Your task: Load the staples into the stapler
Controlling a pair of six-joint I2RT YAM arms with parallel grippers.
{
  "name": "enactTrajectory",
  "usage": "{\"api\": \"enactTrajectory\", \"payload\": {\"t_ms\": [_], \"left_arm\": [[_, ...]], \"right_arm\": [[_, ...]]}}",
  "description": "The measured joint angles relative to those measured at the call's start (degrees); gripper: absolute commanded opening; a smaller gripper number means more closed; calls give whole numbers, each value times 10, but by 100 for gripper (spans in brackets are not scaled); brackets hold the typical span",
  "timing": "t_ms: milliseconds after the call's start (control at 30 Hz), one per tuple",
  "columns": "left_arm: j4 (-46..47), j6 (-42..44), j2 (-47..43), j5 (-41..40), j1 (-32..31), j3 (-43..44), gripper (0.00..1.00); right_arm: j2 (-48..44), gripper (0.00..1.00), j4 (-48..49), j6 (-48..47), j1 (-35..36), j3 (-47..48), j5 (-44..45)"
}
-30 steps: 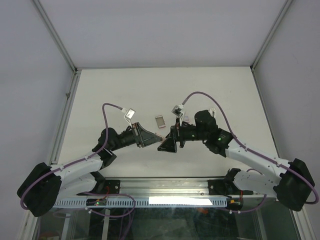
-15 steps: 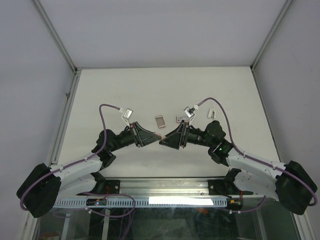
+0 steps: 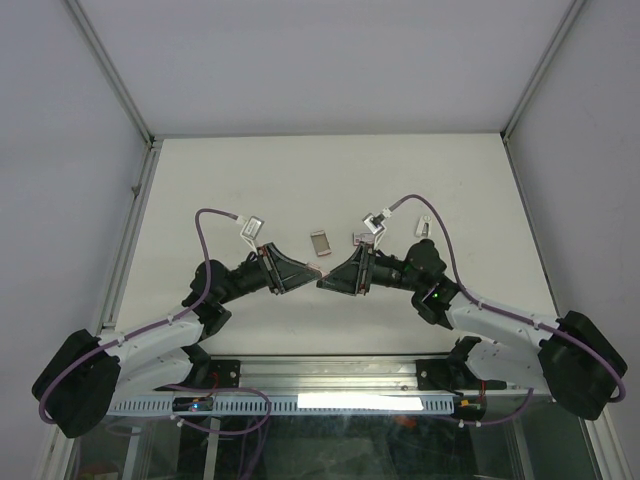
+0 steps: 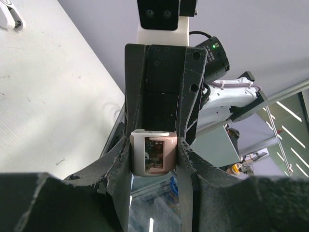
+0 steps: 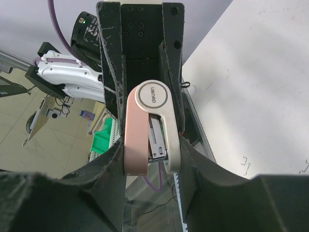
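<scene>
The stapler [image 3: 317, 283], one half pale pink and one white, hangs above the table's near middle between both grippers. My left gripper [image 3: 304, 282] is shut on one end of it; in the left wrist view that end [image 4: 150, 153] sits squeezed between the two fingers. From the other side my right gripper [image 3: 330, 283] is shut on the stapler [image 5: 149, 130], pink half against one finger, white half against the other, metal staple channel showing between the halves. The staples box [image 3: 320, 243] lies flat on the table just beyond the grippers.
A small pinkish piece [image 3: 358, 238] lies right of the box, and a small white piece [image 3: 424, 226] lies further right. Loose bent staples [image 5: 245, 164] are scattered on the white table [image 3: 330, 180]. Metal frame rails [image 3: 140, 190] border the table.
My right gripper has turned a little and its jaws have closed onto the stapler. The left gripper has kept its hold and barely moved.
</scene>
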Motion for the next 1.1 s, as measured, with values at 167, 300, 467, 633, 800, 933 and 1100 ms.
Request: {"api": "enactTrajectory", "payload": {"t_ms": [167, 300, 467, 633, 800, 933, 1100], "left_arm": [[-1, 1, -2, 0, 0, 0, 19], [-6, 3, -8, -3, 0, 0, 13], [-11, 3, -9, -15, 0, 0, 15], [-37, -1, -14, -47, 0, -1, 17], [-34, -19, -12, -60, -1, -11, 23], [-25, -35, -2, -68, -1, -23, 27], [-14, -50, 14, -68, -1, -37, 29]], "right_arm": [[-1, 0, -2, -4, 0, 0, 0], [-3, 68, -6, -8, 0, 2, -4], [-3, 80, -5, -11, 2, 2, -22], [-3, 74, -5, -4, 2, 2, -27], [5, 66, -9, 17, 2, 1, -16], [20, 60, -2, 42, 2, -7, -4], [28, 65, 3, 68, 2, -27, 11]]}}
